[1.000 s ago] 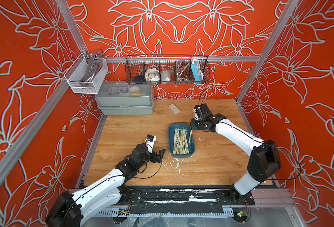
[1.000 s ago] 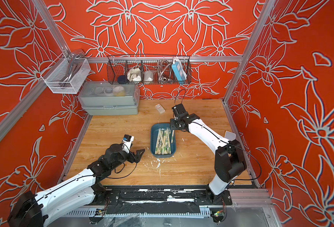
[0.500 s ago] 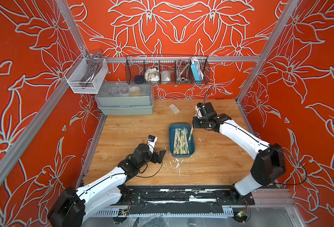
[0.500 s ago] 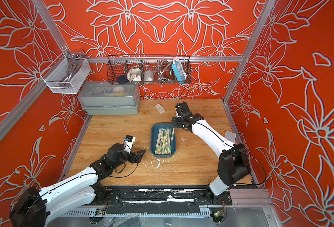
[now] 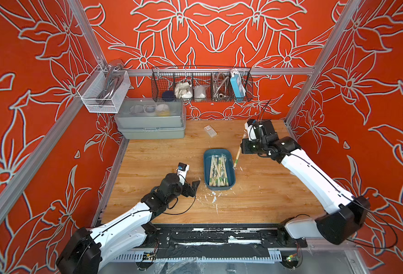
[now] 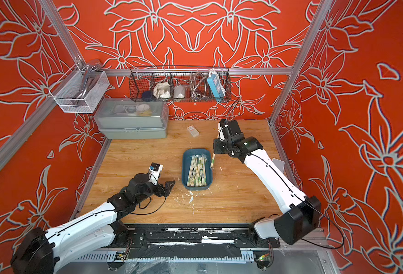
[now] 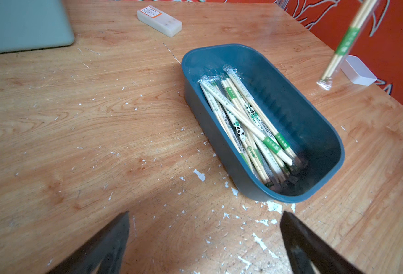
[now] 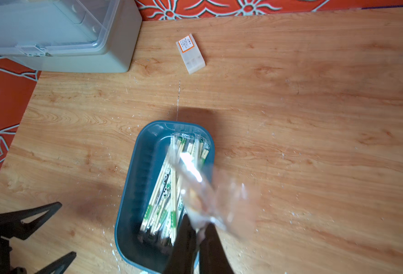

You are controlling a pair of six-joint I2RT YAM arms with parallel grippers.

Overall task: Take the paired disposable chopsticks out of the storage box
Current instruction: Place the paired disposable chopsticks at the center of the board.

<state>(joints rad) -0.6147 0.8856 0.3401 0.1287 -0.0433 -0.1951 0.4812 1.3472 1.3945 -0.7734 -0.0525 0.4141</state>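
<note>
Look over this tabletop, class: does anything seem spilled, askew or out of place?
Small white flakes litter the wooden tabletop at the near end of the dark teal plastic tray. Inside, the sleeved pale-wood chopstick pairs lie crisscrossed. One pair dangles tilted from the shut right gripper beside the tray.

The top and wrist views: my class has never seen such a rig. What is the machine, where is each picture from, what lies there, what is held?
Two robot arms work at a table. Both top views look down from above; each wrist view from a camera on one arm. On the table: a blue storage box of sleeved chopsticks, a white block, a grey case. The right gripper is shut on one chopstick pair, raised beside the box; the left gripper is open, empty.
</note>
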